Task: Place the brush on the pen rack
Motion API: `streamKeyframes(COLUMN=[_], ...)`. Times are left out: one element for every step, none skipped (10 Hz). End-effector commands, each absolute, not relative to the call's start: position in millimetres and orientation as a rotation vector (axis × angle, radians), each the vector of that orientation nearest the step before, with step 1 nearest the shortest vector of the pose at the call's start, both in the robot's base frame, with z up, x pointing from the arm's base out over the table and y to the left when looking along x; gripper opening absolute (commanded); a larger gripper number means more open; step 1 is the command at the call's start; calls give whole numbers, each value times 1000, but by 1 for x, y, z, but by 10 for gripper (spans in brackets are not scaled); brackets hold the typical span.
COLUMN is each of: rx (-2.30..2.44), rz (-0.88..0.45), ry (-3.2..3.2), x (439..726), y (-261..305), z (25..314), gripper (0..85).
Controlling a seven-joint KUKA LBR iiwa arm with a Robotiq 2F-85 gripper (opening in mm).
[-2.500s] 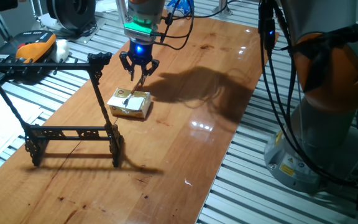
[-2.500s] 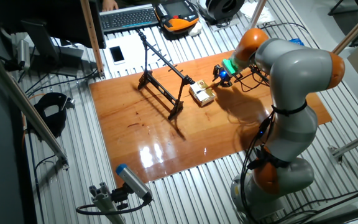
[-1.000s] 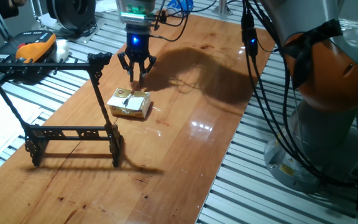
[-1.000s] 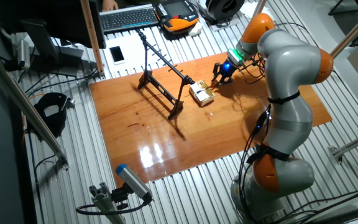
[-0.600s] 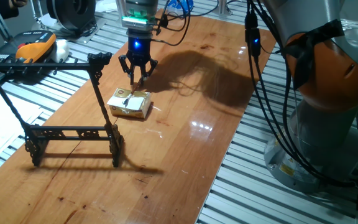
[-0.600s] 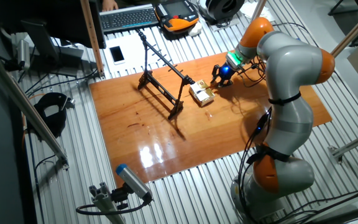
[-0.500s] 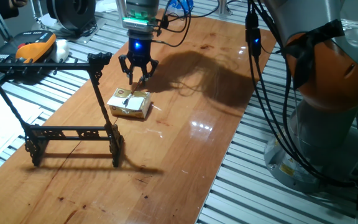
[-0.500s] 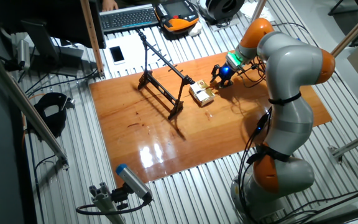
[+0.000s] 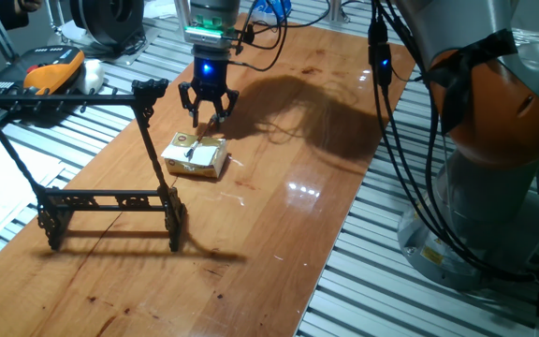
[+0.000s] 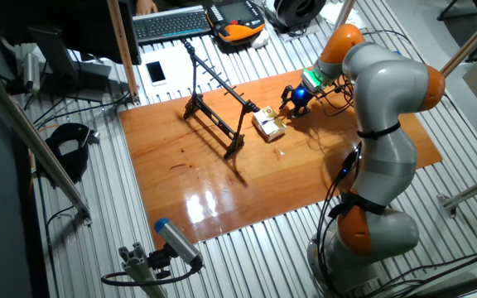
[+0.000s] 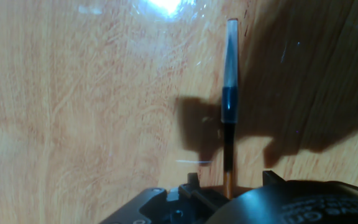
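My gripper [image 9: 208, 112] hangs over the far part of the wooden table, just behind the yellowish block [image 9: 196, 155]. It is part open around the brush [image 11: 229, 93], a thin stick with a light brown handle and a dark tip under a clear cap. In the hand view the brush points away from the fingers, above bare wood. The brush shows reaching from the fingers to the block's top in both fixed views. The black pen rack [image 9: 110, 198] stands to the left front of the block, well apart from the gripper. It also shows in both fixed views [image 10: 218, 103], as does the gripper [image 10: 292, 103].
The yellowish block [image 10: 268, 125] lies between the rack and the gripper. Beyond the table's far edge lie a keyboard [image 10: 172, 22], an orange pendant [image 10: 236, 16] and a phone [image 10: 156, 72]. The robot base [image 9: 475, 215] stands right of the table.
The gripper has turned a little. Over the last half second the gripper has barely moved.
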State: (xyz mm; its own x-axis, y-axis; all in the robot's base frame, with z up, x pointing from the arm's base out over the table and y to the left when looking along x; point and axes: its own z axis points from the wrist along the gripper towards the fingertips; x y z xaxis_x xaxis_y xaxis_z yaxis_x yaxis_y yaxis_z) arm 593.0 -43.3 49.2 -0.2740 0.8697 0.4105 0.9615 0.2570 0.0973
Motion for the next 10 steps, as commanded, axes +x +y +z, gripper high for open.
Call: streamKeyframes(rx=[-1700,-1702,-1703,-1704,-1707,-1710,-1712,-1711,-1702,-1698], rz=[-476,-476,-475,-474,-472,-472,-471,-477,-479,-479], ry=[-2261,-2260,-2258,-2259,-2262,-2262,-2263,-2270,-2279,-2282], x=[593,593,593,593,593,593,593,593,592,592], y=[-43,-42,-42,-42,-41,-40,-39,-39,-40,-41], z=[48,47,47,47,46,45,44,42,41,40], gripper=[510,510,510,510,510,510,510,510,340,340])
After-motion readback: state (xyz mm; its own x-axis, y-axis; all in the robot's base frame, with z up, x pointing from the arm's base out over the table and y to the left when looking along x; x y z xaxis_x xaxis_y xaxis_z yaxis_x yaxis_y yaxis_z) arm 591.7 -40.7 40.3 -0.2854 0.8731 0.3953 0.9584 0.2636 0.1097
